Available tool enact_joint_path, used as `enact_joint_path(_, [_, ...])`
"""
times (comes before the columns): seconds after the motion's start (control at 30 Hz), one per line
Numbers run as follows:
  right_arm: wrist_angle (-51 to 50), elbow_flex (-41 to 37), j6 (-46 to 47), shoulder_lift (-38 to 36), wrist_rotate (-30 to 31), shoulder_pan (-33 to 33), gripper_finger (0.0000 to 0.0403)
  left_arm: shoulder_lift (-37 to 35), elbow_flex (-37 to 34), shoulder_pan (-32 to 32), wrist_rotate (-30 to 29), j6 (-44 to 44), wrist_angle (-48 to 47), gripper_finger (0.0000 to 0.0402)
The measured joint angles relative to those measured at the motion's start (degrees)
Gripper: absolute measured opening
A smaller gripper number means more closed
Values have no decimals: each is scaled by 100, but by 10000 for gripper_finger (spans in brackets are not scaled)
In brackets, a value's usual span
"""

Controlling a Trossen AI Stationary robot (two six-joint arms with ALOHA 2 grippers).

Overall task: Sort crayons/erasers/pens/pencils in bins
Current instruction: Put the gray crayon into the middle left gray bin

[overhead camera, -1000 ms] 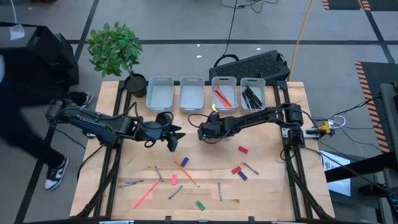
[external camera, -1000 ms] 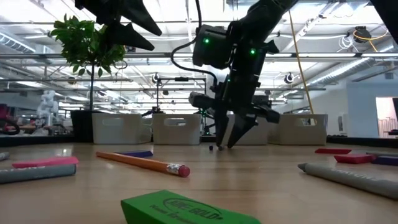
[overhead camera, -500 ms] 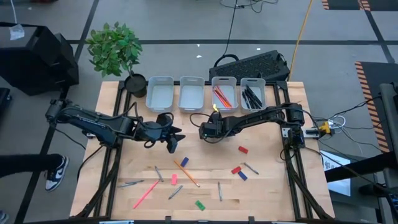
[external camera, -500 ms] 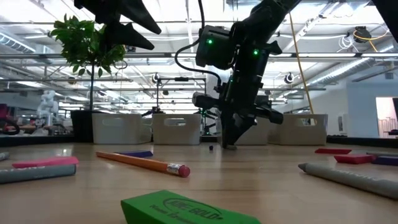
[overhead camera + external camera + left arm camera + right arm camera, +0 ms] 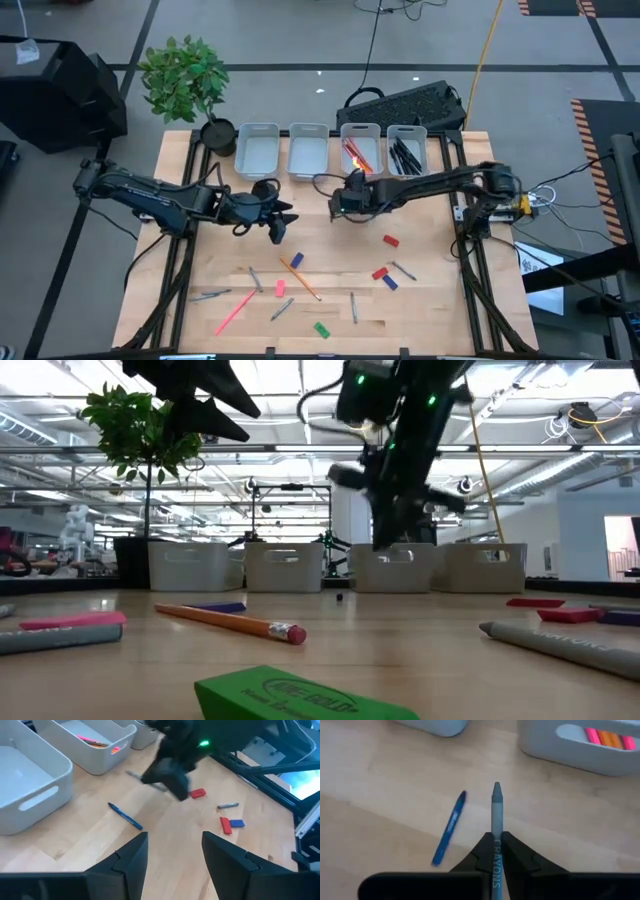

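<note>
1. Right hand (image 5: 496, 851) pinches a grey crayon (image 5: 496, 815) between its fingers, tip sticking out forward; it hangs above the tabletop (image 5: 430, 300), just in front of the bins (image 5: 308, 150).
2. Blue crayon (image 5: 449, 827) lies flat on the wood just beside the held crayon, apart from it.
3. Left hand (image 5: 172, 852) has fingers spread, nothing in it, raised over the tabletop left of the right hand.
4. Erasers: red ones (image 5: 390, 241) (image 5: 379, 272), blue (image 5: 390, 283), pink (image 5: 280, 288), green (image 5: 321, 328), scattered nearer the front, well apart from both hands.
</note>
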Motion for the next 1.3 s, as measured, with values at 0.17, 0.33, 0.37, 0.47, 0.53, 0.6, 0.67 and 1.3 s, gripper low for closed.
enact_joint_path(0.17, [384,9,-631,-650,102,-61,17,-128,3,212,30,201,16,191])
enact_joint_path(0.33, [875,254,-1369,-855,34,-406,17,-489,4,487,153,535,-1,191])
enact_joint_path(0.37, [915,396,-1530,-829,-39,-501,17,-572,4,538,155,616,10,191])
enact_joint_path(0.47, [1100,900,-2097,-609,-199,-782,17,-820,4,663,153,903,-13,191])
enact_joint_path(0.53, [1200,1242,-2428,-395,-272,-971,17,-965,4,697,149,1036,-16,191])
enact_joint_path(0.6, [1285,1622,-2676,-128,-401,-1163,18,-1122,4,730,150,1087,-64,191])
enact_joint_path(0.67, [1295,1978,-2898,139,-529,-1341,18,-1273,4,747,150,1084,-32,191])
enact_joint_path(1.3, [1071,3883,-3963,2862,-1089,-2060,18,-1837,4,748,80,637,-35,191])
